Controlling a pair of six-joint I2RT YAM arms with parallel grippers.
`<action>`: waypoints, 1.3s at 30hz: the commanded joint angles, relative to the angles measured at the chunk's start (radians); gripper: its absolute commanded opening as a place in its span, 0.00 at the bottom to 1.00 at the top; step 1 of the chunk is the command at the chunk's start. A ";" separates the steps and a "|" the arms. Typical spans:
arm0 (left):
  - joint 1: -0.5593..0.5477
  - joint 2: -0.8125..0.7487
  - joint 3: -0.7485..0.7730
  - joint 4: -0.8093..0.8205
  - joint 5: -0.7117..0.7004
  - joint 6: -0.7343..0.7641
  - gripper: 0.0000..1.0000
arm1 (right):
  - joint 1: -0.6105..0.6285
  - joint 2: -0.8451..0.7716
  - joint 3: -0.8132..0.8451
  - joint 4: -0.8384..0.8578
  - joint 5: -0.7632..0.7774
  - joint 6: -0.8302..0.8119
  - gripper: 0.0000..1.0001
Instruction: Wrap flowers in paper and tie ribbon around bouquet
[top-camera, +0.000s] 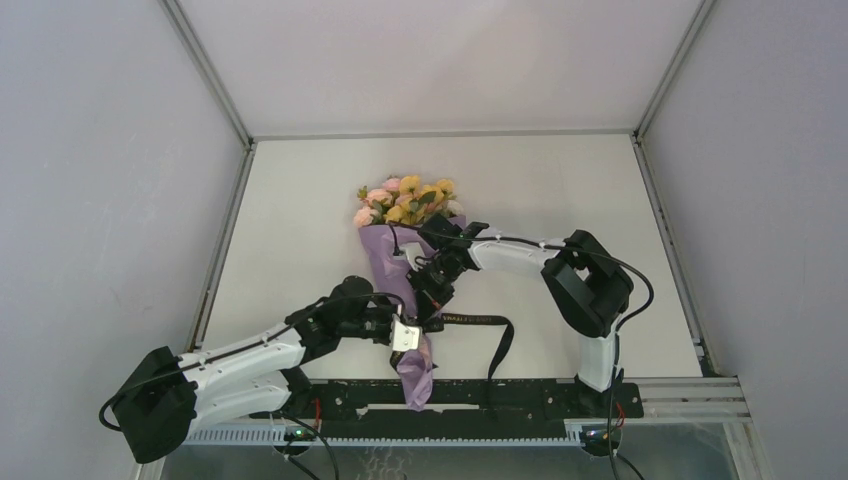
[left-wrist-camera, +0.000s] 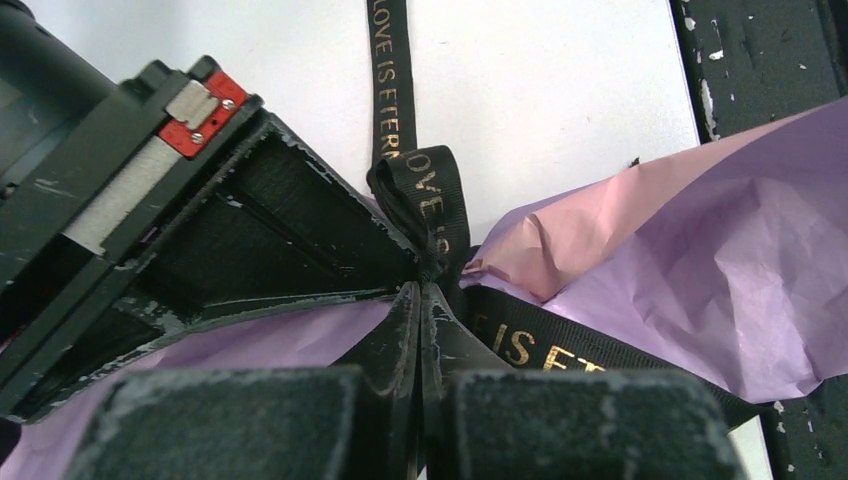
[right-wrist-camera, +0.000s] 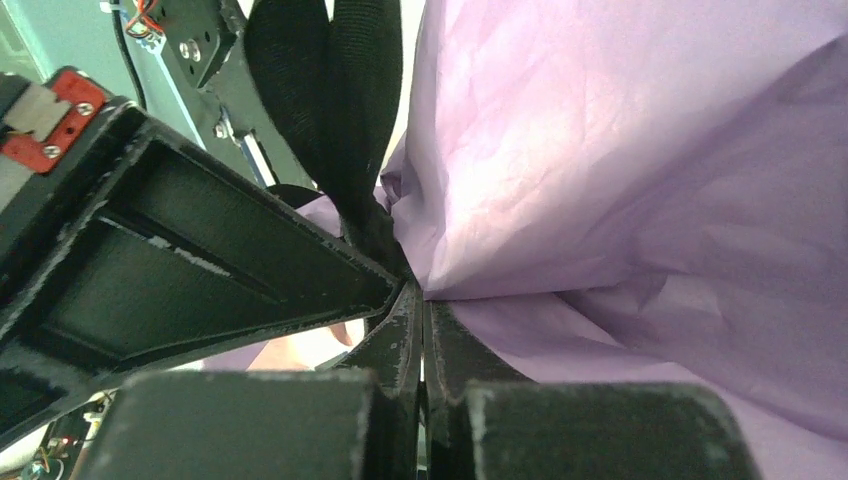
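Observation:
The bouquet lies on the table with its flowers at the far end and the lilac paper tapering toward the near edge. A black ribbon with gold lettering crosses the cone's narrow part, and its free end trails right. Both grippers meet at that spot. My left gripper is shut on the ribbon just below its small loop, fingertips together against the paper. My right gripper is shut where the ribbon narrows beside the paper.
The white table is boxed in by pale walls and metal frame posts. A black rail runs along the near edge, and the paper's tail overhangs it. The ribbon's loose end hangs down over that rail.

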 joint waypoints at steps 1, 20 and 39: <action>-0.005 -0.019 -0.012 0.013 0.009 0.052 0.00 | -0.028 -0.082 0.020 0.015 -0.035 0.010 0.00; -0.004 0.005 -0.047 -0.002 -0.013 0.283 0.00 | -0.044 -0.088 0.019 0.058 0.009 0.064 0.19; -0.027 -0.001 0.000 0.080 -0.058 0.109 0.00 | -0.032 -0.095 0.007 0.032 0.089 0.013 0.28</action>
